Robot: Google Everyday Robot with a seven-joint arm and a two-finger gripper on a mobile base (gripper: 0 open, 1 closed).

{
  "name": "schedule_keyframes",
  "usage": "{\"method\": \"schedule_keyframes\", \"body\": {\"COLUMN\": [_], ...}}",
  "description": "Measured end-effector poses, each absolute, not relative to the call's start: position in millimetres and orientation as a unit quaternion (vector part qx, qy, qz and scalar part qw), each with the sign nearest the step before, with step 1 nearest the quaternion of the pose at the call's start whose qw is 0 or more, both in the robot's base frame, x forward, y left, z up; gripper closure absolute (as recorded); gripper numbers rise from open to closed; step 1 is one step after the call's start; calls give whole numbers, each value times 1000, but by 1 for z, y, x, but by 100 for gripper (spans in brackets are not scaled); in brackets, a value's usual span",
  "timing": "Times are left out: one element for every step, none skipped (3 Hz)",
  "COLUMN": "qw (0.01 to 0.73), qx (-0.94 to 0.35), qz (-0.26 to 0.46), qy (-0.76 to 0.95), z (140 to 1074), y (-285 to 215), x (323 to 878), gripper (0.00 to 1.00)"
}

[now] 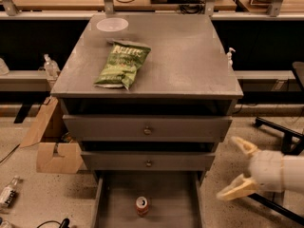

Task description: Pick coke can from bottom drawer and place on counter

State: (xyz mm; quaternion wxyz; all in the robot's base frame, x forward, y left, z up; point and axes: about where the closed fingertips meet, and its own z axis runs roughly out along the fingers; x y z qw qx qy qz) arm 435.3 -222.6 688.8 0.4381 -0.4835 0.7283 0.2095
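The coke can (142, 206), small and red with a silver top, stands upright on the floor of the bottom drawer (171, 203), which is pulled out at the foot of the cabinet. The counter (185, 56) is the flat grey top of the cabinet. My gripper (239, 169) hangs to the right of the cabinet, level with the lower drawers. Its two cream fingers (244, 146) are spread wide and hold nothing. It is well to the right of the can and higher.
A green chip bag (122, 64) and a clear round lid (112, 24) lie on the counter. Two shut drawers with round knobs (147, 130) sit above the open one. A cardboard box (57, 156) and a bottle (8, 193) are on the floor at left. Chair legs (280, 127) stand at right.
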Motion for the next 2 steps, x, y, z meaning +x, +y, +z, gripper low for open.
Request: {"method": "schedule_keyframes", "body": {"qw": [458, 481], "qx": [-471, -467], "qz": [245, 240], "qy": [713, 702], "z": [601, 533], "y": [-169, -136], "x": [443, 465], "gripper": [0, 0]}}
